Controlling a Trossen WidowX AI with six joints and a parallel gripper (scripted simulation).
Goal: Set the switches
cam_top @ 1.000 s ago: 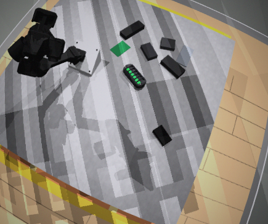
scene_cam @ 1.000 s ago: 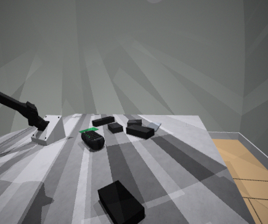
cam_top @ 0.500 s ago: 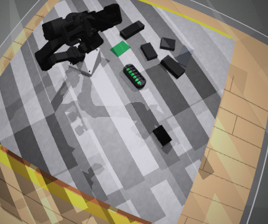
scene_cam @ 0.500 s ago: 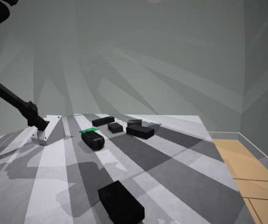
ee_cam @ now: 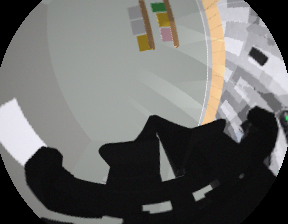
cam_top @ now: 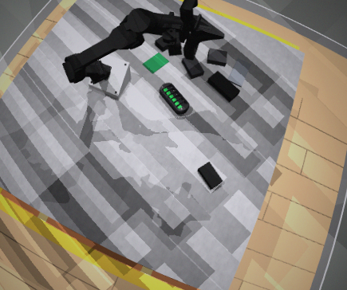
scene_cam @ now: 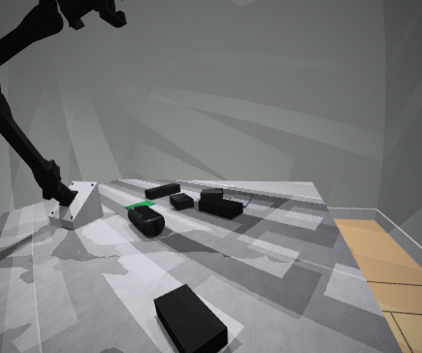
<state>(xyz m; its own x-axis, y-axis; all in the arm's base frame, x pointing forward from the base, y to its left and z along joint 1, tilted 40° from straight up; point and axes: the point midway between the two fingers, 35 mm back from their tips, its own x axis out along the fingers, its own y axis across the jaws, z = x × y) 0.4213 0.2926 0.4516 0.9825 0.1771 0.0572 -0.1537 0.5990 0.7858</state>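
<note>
While controller unit lies flat, long axis diagonal, switches up, end effector closed, empty.

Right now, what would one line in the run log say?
gripper: shut, empty, raised | controller unit: flat on base, untouched | label: hidden

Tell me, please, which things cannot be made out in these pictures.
- Label under the controller unit: hidden in every view, because the unit sits on its base.
- Switch numbers: too small in the top and exterior views.
- Gripper: shut on nothing; cut off by the exterior view's upper edge.
- Controller unit: only partly visible in the wrist view, where dark gripper parts fill the lower half.
</note>
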